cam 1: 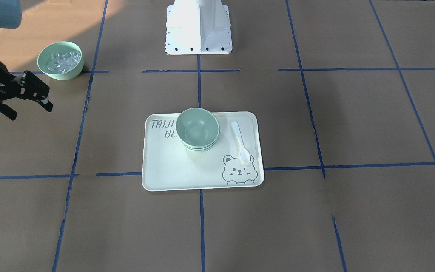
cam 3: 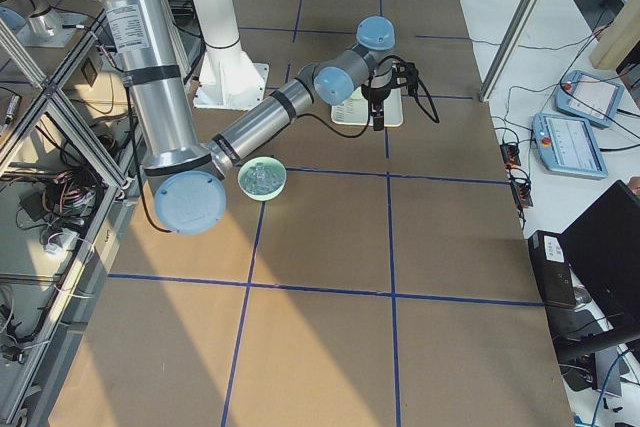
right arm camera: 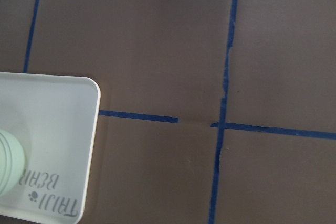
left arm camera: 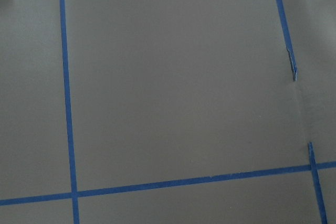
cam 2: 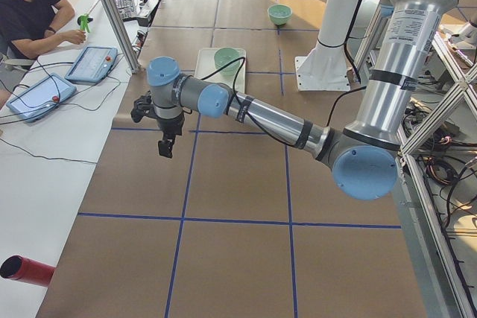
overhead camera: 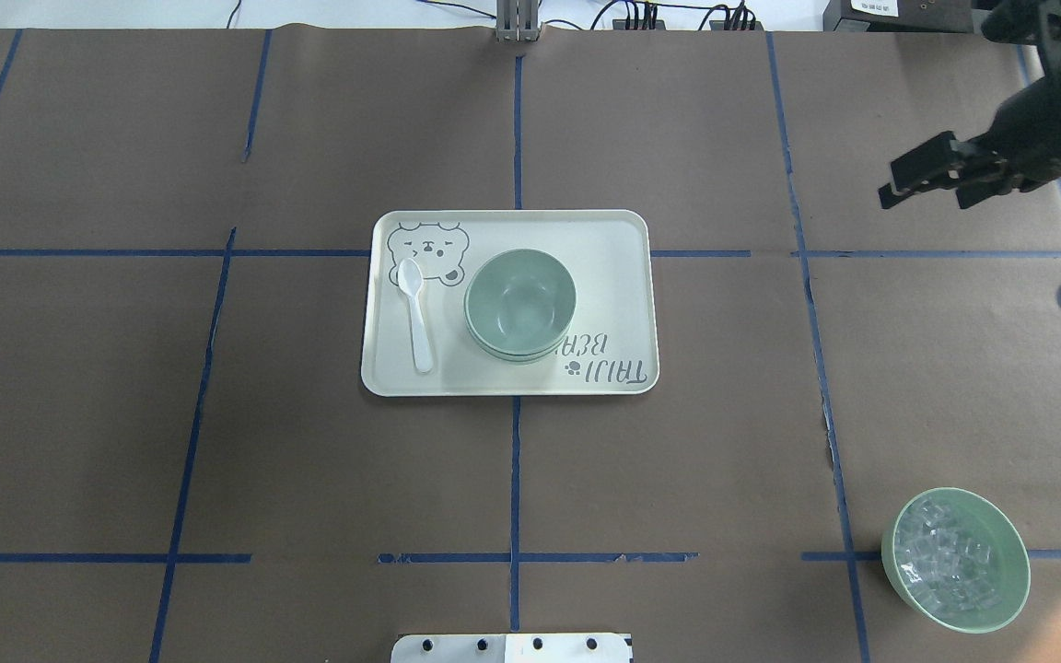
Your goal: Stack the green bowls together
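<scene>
L arm (cam 2: 268, 121) stretched nearly level over worktop (cam 2: 223, 243), wrist bent, L gripper (cam 2: 165, 147) pointing straight down; jaw gap can't be judged. R arm (cam 3: 270, 117) extended likewise; R gripper (overhead camera: 925, 196) held clear of worktop, jaws apart, nothing betw. them.

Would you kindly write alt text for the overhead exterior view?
The green bowls sit nested on a bear-print tray, beside a white spoon. A bowl of clear cubes stands apart at lower right; the right gripper hangs at upper right.
</scene>
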You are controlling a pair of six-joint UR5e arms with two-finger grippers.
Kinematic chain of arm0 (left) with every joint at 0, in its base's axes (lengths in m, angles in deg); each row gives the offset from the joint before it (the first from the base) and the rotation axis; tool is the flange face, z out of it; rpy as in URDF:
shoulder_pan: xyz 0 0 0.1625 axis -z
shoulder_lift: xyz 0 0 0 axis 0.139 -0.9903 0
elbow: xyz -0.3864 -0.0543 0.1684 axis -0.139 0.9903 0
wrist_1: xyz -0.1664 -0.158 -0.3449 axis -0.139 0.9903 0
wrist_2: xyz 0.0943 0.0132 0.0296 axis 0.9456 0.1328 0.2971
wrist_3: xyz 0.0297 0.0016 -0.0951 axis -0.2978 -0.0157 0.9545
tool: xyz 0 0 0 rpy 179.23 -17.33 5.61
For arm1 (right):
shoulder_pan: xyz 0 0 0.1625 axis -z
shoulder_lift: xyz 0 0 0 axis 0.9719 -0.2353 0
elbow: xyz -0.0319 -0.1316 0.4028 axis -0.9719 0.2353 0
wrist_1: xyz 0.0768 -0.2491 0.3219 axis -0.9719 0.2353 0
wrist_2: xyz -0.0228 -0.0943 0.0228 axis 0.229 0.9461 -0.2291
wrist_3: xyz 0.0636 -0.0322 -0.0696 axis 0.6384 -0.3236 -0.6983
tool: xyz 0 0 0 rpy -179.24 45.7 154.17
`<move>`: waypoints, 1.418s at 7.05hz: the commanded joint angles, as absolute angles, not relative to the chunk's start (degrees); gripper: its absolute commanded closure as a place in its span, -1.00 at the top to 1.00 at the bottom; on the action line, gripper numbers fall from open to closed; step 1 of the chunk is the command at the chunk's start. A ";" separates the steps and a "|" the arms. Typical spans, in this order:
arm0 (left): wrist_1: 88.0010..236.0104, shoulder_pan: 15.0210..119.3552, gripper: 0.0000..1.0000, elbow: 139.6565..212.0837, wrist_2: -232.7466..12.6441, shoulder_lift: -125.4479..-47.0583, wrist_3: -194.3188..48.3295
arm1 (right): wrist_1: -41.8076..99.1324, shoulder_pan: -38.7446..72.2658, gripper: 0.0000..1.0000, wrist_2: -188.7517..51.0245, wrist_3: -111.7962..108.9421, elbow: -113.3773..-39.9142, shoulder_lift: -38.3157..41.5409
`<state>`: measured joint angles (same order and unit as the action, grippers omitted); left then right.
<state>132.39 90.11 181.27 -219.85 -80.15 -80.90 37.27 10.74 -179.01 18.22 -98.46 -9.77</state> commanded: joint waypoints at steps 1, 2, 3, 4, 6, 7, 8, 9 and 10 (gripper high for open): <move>132.39 94.10 1.00 175.90 -220.52 -77.22 -91.27 | 37.43 2.52 1.00 -181.01 -2.26 -97.66 -20.91; 132.39 95.52 1.00 172.74 -221.92 -77.12 -94.72 | 37.35 -1.09 1.00 -181.02 -10.90 -94.60 -23.21; 132.47 96.92 1.00 170.88 -222.20 -75.29 -97.71 | 37.78 -4.00 1.00 -180.93 -17.60 -91.00 -23.67; 132.47 98.07 1.00 170.77 -222.46 -73.45 -98.79 | 37.44 -8.03 1.00 -181.97 -20.36 -85.83 -23.59; 132.21 98.52 1.00 170.95 -223.17 -71.85 -98.62 | 37.08 -9.21 1.00 -184.80 -19.95 -82.10 -23.85; 132.21 98.52 1.00 171.64 -223.43 -69.41 -98.19 | 37.08 -9.21 1.00 -183.93 -20.04 -81.57 -23.24; 132.04 98.61 1.00 172.69 -223.43 -68.95 -97.92 | 37.26 -9.65 1.00 -184.00 -19.60 -81.21 -23.24; 132.12 98.61 1.00 173.66 -225.34 -68.07 -96.35 | 37.26 -9.74 1.00 -184.27 -19.60 -80.69 -23.59; 132.12 98.61 1.00 178.02 -225.80 -65.80 -92.16 | 37.26 -10.26 1.00 -184.27 -19.69 -79.99 -23.59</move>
